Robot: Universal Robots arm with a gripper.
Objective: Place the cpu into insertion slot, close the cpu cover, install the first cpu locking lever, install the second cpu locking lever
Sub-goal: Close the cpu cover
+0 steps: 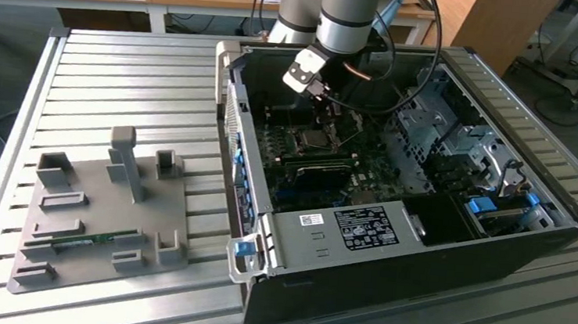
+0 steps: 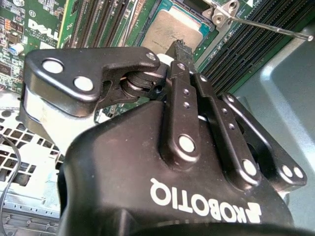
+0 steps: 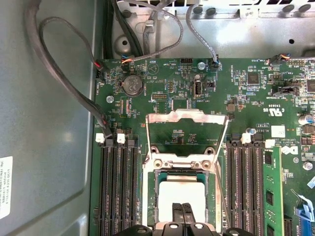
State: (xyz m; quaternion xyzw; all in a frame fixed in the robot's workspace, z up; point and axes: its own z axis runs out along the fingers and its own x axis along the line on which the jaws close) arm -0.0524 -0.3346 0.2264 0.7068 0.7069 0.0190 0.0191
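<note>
The cpu (image 3: 182, 189), a silvery square, lies flat in the insertion slot (image 3: 158, 196) on the green board; it also appears in the second wrist view (image 2: 170, 29). The cpu cover (image 3: 184, 116), a metal frame with a square cut-out, stands flipped open beyond the slot. Two thin wire levers (image 3: 147, 137) (image 3: 224, 142) are raised along its sides, and one (image 2: 275, 27) sticks out over the memory slots. My gripper (image 3: 184, 212) (image 2: 179, 46) is shut with nothing in it, tips just over the chip's near edge. In the exterior view the gripper (image 1: 327, 110) reaches down inside the open computer case (image 1: 387, 241).
Long black memory slots (image 3: 118, 187) (image 3: 243, 187) flank the socket. Grey cables (image 3: 64, 73) loop along the case wall (image 3: 44, 147). A grey fixture plate (image 1: 106, 217) with upright holders lies on the slatted table at the exterior view's left.
</note>
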